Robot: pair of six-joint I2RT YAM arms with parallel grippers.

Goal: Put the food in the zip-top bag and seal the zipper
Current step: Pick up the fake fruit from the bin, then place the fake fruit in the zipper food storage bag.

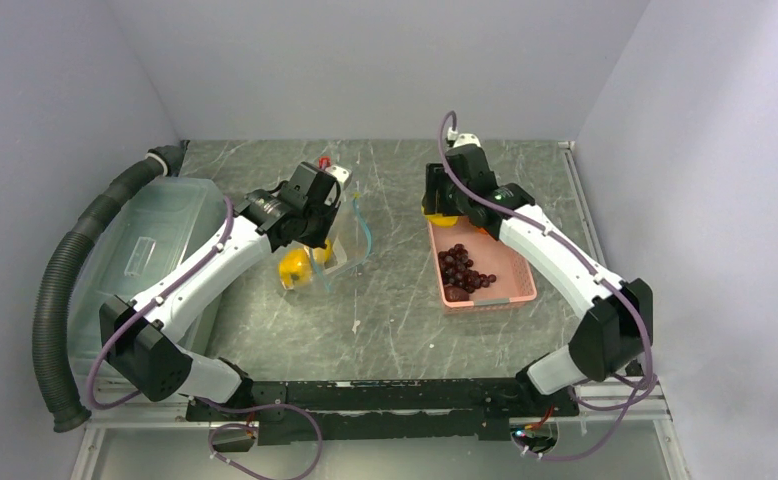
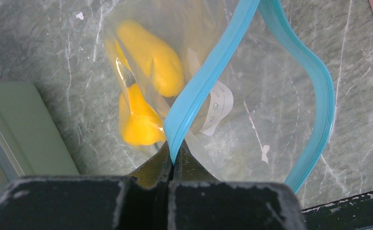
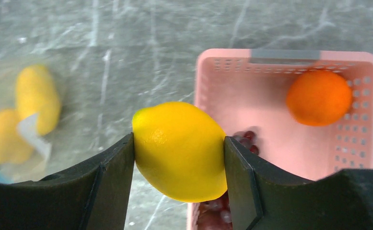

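The clear zip-top bag [image 1: 340,245] lies left of centre with its mouth held open. My left gripper [image 2: 175,158] is shut on one lip of the teal zipper [image 2: 208,76]; the other lip [image 2: 321,96] bows away. Two yellow food pieces [image 2: 151,57] [image 2: 139,120] lie inside the bag. My right gripper [image 3: 179,141] is shut on a yellow lemon [image 3: 180,158], lifted over the far left corner of the pink basket [image 3: 251,96]. An orange ball [image 3: 319,97] and dark grapes [image 1: 463,270] remain in the basket. In the top view my right gripper [image 1: 443,205] hangs at the basket's far end.
A large translucent lidded bin [image 1: 155,250] stands at the left under my left arm, with a black corrugated hose [image 1: 60,300] curving round it. Walls close in at the back and on both sides. Grey marbled table lies between the bag and the basket.
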